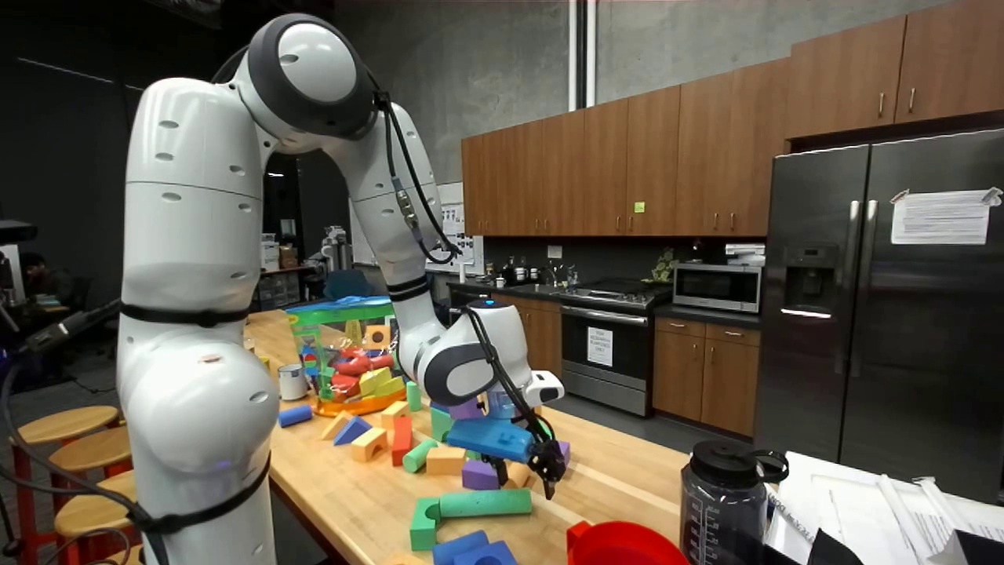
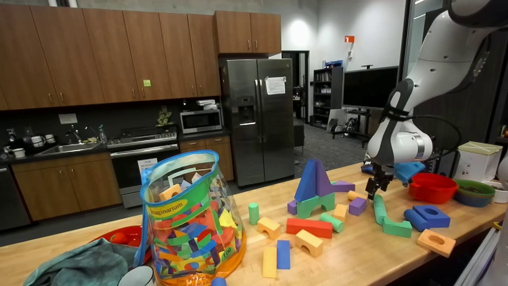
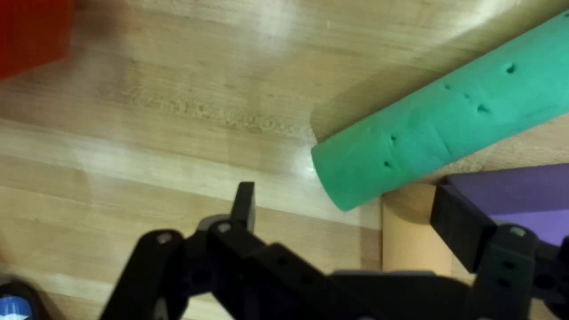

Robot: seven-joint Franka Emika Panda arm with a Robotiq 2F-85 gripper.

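Note:
My gripper (image 1: 525, 480) is open with nothing between its fingers. It hangs above the table and also shows in an exterior view (image 2: 375, 188) and in the wrist view (image 3: 344, 209). A long green cylinder (image 3: 440, 129) lies just ahead of the fingers; it shows in both exterior views (image 1: 486, 503) (image 2: 380, 209). A tan cylinder (image 3: 409, 240) lies partly under the green one's end in the wrist view, between the fingers' lines. A purple block (image 3: 529, 200) is beside the right finger, which partly covers it; it also shows in an exterior view (image 2: 358, 205).
A green arch (image 2: 397, 228) touches the green cylinder. Blue blocks (image 2: 432, 215) and a red bowl (image 2: 432, 188) are nearby. Blue and purple triangles (image 2: 307, 180) stand on a green arch (image 2: 315, 204). A clear bag of blocks (image 2: 194, 238) and a water bottle (image 1: 722, 502) stand on the table.

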